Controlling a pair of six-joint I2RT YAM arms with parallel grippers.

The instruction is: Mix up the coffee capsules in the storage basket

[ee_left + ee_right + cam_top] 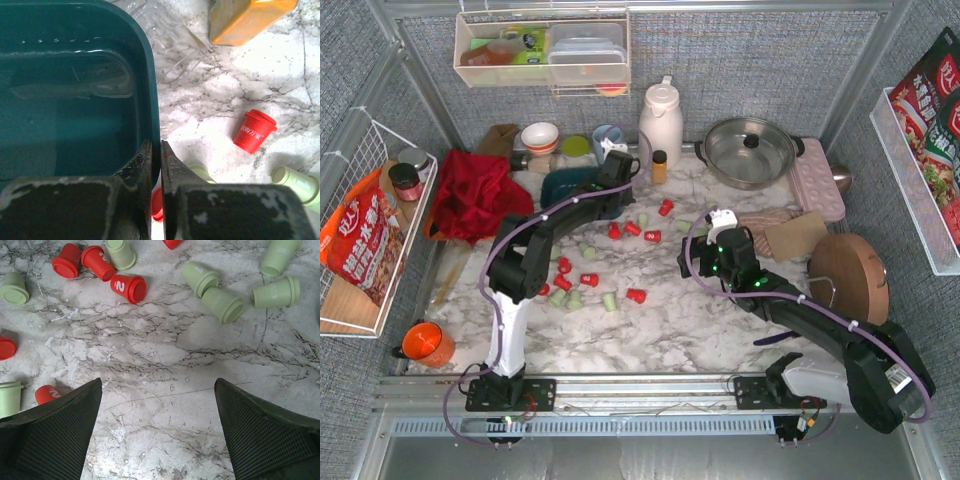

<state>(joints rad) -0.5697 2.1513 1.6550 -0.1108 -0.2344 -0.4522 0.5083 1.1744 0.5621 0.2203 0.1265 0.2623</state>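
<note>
A: Where does the storage basket (565, 186) sit?

B: Upper centre-left of the top view, at the far end of the left arm. In the left wrist view its teal hollow fills the upper left, and no capsule shows in the part in view.

A: And the left fingers (145, 165)?

B: Pinched nearly together on the basket's right-hand wall, one inside and one outside. The rim runs up the frame from between them.

A: The coffee capsules (636, 294)?

B: Loose on the marble surface (165, 355), red and pale green, strewn across the middle of the top view, below and to the right of the basket. Most lie on their sides, pointing every which way.

A: The right fingers (60, 430)?

B: Spread wide and gripping nothing, low over bare surface. In the right wrist view the capsules lie along the top and left edges — none between the fingers.

A: So which arm goes for them?

B: The right, I judge — it is free and near the right side of the scatter, while the left has the basket. The pods' axes differ, so the wrist likely has to turn to close across a pod's body. Then it carries the pod up and left to the basket.
</note>
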